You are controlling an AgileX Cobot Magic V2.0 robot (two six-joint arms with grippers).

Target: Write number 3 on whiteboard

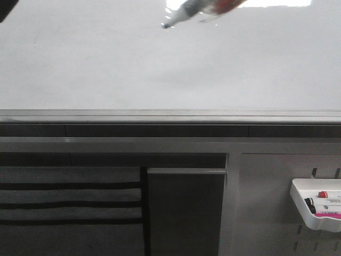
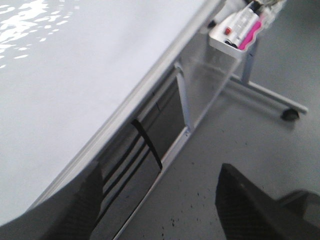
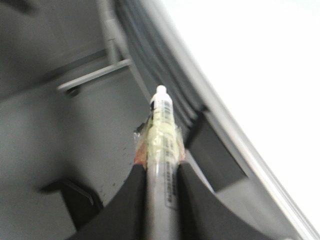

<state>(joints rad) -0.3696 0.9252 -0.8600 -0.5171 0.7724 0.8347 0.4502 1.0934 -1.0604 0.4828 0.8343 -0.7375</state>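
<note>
The whiteboard fills the upper front view, glossy white and with no marks on it; no number 3 shows in any view. A grey-white marker comes in from the top edge, its dark tip close to the board; I cannot tell if it touches. My right gripper is shut on this marker, which is taped at the fingertips, with the board beside it. My left gripper is open and empty, high in front of the board's left part, over the floor.
A grey metal rail runs along the board's lower edge. Below it are a dark panel with black stripes and a grey perforated panel carrying a white tray of markers. The tray also shows in the left wrist view, near a stand foot with a caster.
</note>
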